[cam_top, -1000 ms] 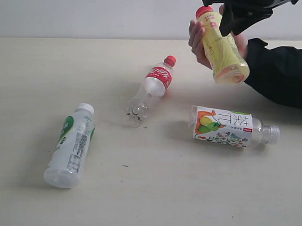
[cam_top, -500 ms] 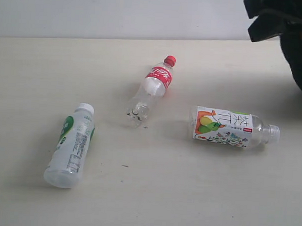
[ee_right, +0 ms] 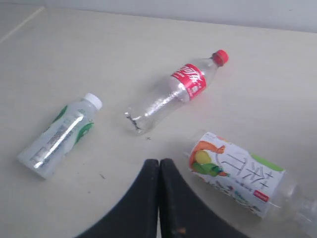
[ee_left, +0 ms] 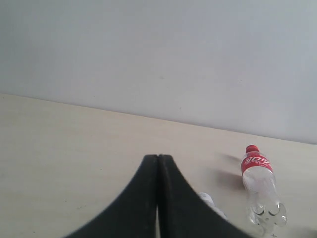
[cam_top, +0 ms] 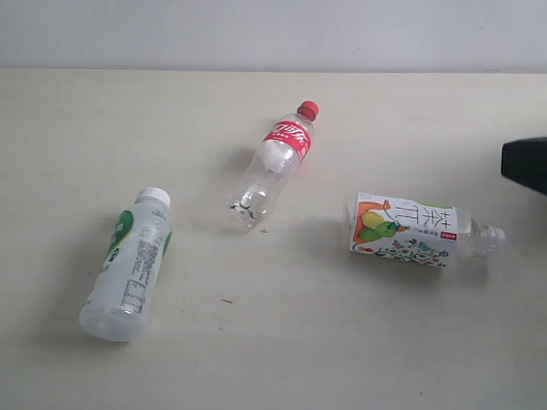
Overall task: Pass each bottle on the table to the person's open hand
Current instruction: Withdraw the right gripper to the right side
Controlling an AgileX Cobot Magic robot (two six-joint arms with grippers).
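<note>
Three bottles lie on their sides on the cream table (cam_top: 276, 350): the white-green bottle (cam_top: 128, 264) at the left, the clear red-labelled bottle (cam_top: 276, 162) in the middle, and the fruit-picture bottle (cam_top: 418, 231) at the right. The yellow-labelled bottle and the person's open hand are out of view. My right gripper (ee_right: 159, 161) is shut and empty, above the table near the fruit-picture bottle (ee_right: 238, 179). A black part of my right arm (cam_top: 535, 166) shows at the right edge. My left gripper (ee_left: 158, 156) is shut and empty, with the red-labelled bottle (ee_left: 260, 180) beyond it.
A pale wall (cam_top: 263, 27) runs behind the table's far edge. A few small dark specks (cam_top: 226, 301) mark the tabletop between the bottles. The white-green bottle (ee_right: 58, 135) and red-labelled bottle (ee_right: 174, 92) also show in the right wrist view.
The hand took the yellow-labelled bottle and withdrew out of view with the black sleeve. My right gripper let go of it and moved from the top right to the right edge.
</note>
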